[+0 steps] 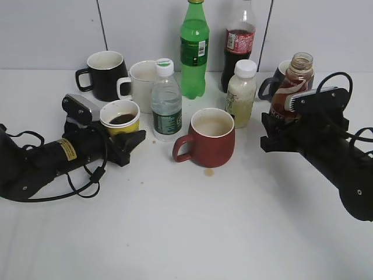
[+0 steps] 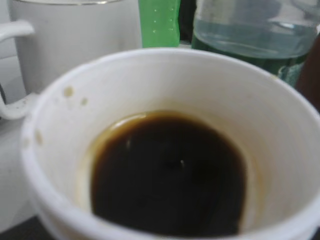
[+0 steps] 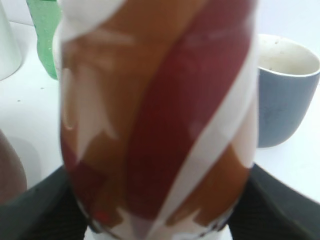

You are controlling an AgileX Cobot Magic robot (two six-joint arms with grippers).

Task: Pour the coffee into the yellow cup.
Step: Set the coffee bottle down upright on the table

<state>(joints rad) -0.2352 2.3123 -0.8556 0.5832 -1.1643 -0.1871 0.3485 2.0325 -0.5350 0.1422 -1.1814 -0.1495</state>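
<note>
Hidden: the coffee bottle's lower end sat behind the right gripper (image 1: 278, 135) fingertips; the blue-grey mug (image 3: 287, 90) was half covered by the bottle.
Surface: a white table (image 1: 233, 233) against a pale panelled wall (image 1: 52, 29).
Right gripper: clamped on the coffee bottle, upright, uncapped, at far right.
Left gripper (image 1: 125, 143): open around the yellow cup (image 1: 120, 116), at near left, holding dark liquid.
Between them: red mug (image 1: 207, 137), water bottle (image 1: 166, 102).
</note>
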